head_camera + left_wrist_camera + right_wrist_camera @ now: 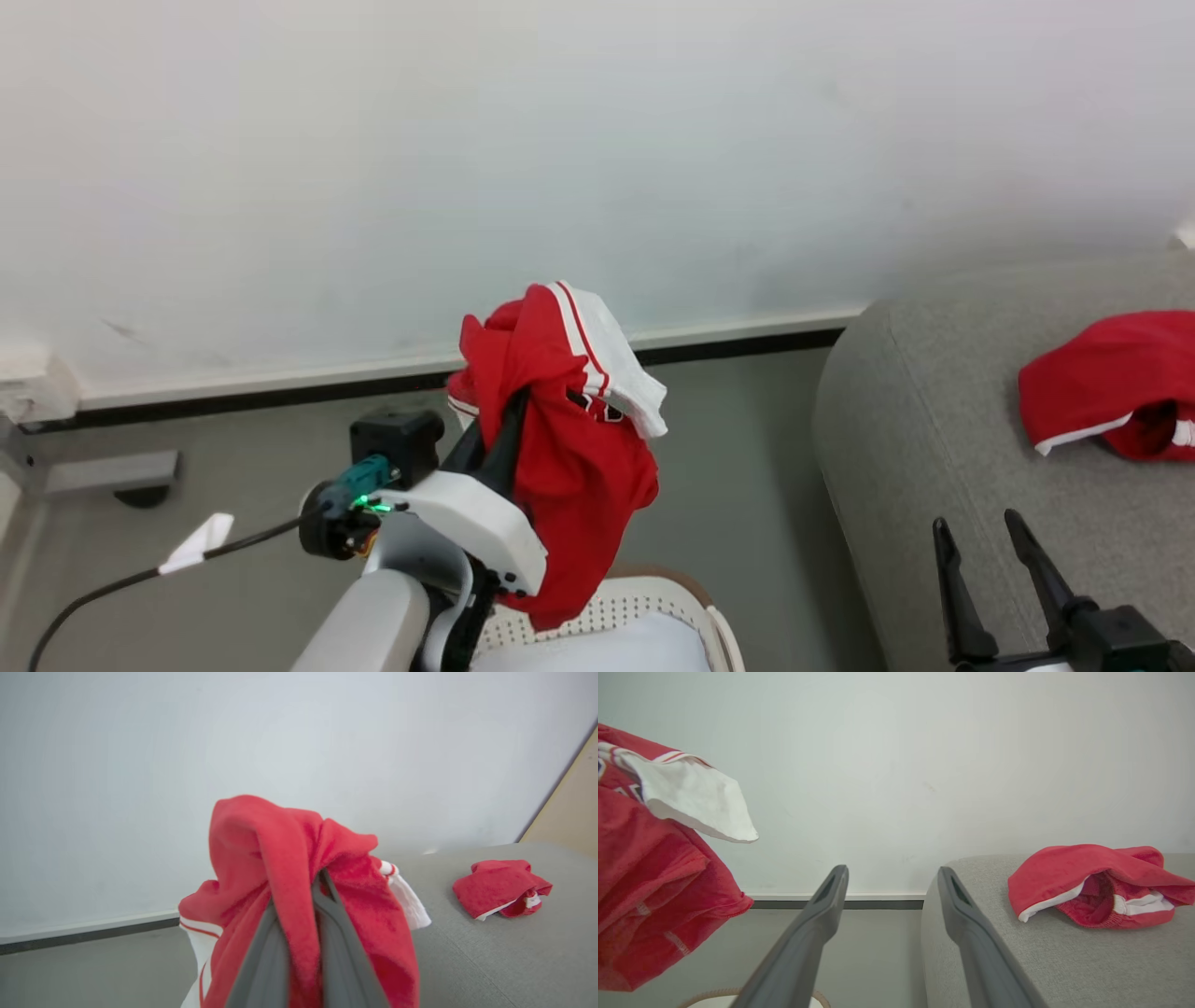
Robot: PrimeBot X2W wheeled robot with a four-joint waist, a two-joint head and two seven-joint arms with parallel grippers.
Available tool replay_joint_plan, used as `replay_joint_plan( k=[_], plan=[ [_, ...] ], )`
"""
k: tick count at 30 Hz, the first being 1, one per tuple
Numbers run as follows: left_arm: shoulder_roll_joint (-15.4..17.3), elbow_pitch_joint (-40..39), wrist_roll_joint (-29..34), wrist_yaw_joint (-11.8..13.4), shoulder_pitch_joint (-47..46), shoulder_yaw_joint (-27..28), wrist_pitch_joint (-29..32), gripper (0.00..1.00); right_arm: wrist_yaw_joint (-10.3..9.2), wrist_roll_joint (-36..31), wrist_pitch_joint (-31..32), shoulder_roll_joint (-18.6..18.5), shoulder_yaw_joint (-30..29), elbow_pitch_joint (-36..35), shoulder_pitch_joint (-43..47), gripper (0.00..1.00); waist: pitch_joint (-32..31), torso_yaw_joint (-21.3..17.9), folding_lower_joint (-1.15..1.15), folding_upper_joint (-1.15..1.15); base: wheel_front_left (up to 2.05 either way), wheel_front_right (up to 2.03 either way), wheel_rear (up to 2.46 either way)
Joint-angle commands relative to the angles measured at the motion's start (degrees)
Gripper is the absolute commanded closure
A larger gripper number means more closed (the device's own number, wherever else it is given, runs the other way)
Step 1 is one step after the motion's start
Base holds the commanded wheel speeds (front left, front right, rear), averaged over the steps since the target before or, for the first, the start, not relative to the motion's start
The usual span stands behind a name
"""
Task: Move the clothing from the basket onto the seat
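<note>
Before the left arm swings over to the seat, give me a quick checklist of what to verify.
1. Grip: left gripper shut on the garment, ok.
2. Garment clear of the basket: hem hangs near the rim, cannot tell.
3. Garment over the seat: not ok, it hangs to the left of it.
4. Drop spot: bare seat beside the other garment, ok.
5. Right gripper open, empty, apart from the garment: ok.

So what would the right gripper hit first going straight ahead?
The right gripper aims low at the wall, by the skirting; the seat begins just right of that line, and depth is unclear.
</note>
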Motion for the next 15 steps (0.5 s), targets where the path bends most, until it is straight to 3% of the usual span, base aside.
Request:
replay_joint_plan(
  k=[1,15],
  plan=[
    [1.0,-3.3,0.0,0.8,1.6,0.2,1.2,1.0,-0.14,-0.4,-0.1,-0.2,0.4,0.2,1.5,0.0,-1.9,0.8,0.02,0.0,0.0,0.0,0.0],
    [2.7,-15.9,0.8,4.0,4.3,-0.5,6.6,1.0,-0.14,-1.5,-0.1,-0.3,6.4,-2.4,3.0,0.0,-2.8,1.3,0.02,0.0,0.0,0.0,0.0]
  ],
)
